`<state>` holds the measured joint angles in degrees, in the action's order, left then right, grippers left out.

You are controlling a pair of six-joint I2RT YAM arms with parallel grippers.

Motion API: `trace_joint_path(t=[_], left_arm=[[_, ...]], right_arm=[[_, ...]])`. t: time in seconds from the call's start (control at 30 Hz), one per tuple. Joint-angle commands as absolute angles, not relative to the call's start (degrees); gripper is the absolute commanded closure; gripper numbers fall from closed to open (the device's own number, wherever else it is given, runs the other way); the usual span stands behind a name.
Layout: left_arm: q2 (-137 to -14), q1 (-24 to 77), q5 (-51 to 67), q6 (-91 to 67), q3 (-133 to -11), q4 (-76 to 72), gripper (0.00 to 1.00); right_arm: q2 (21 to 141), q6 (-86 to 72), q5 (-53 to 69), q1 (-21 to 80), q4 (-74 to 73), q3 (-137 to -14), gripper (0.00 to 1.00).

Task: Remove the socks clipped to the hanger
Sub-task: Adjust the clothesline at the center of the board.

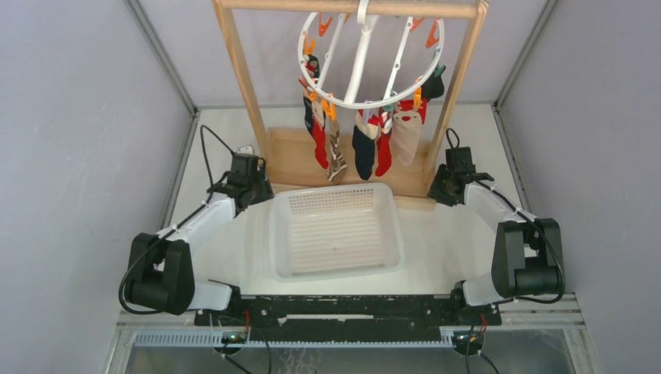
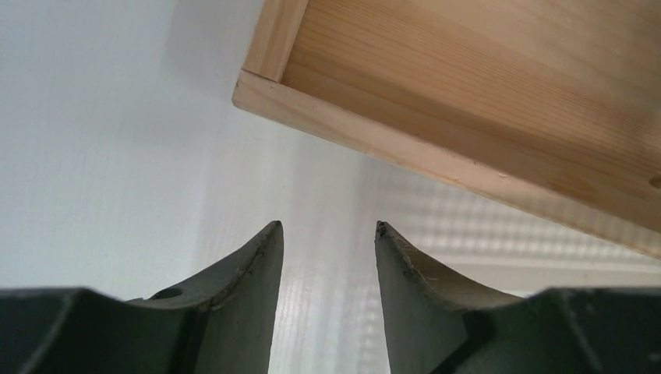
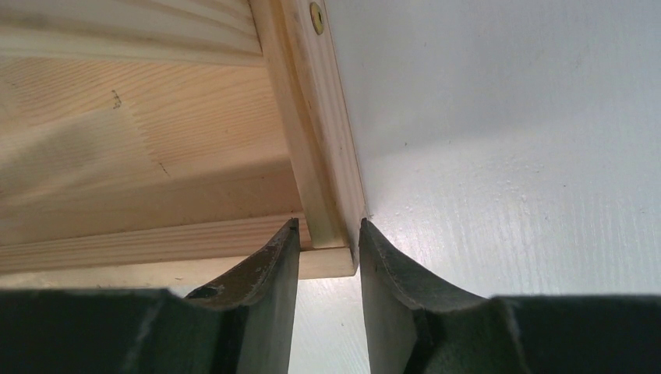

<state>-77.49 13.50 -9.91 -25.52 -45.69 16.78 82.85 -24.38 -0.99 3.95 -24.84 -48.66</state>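
My left hand [image 2: 329, 226] is hanging half open over the smooth white surface [image 2: 101, 140], gripping nothing. My right hand [image 3: 327, 222] is holding its fingers [image 3: 273, 265] part open above the wooden rack [image 3: 156, 140] edge. Soft red, dark and striped socks [image 1: 366, 148] are dangling from clips [image 1: 330, 109] on the round white plastic hanger [image 1: 370, 103], behind the holey white basket [image 1: 390, 226].

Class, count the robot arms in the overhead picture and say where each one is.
2. The left arm reaches from the near left toward the wooden rack's left foot; the right arm reaches from the near right toward its right foot. None seems hidden.
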Motion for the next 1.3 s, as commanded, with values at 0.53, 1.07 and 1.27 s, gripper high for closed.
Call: trace_joint_path(t=[0.53,1.07,1.27], left_arm=[[-81.2,10.3,-16.7,-23.8,-56.3,19.9,0.2],[-90.4,4.9,-11.3,-23.7,-61.9,19.0,0.3],[-92.2,4.2,-10.0,-23.6,-62.5,18.4,0.32]], right_arm=[[83.3,-23.0,1.5,3.9,-25.9,-49.8,0.59],[82.0,-22.5,1.5,4.4,-25.9,-49.7,0.58],[81.5,-22.3,1.4,4.5,-26.0,-49.7,0.58]])
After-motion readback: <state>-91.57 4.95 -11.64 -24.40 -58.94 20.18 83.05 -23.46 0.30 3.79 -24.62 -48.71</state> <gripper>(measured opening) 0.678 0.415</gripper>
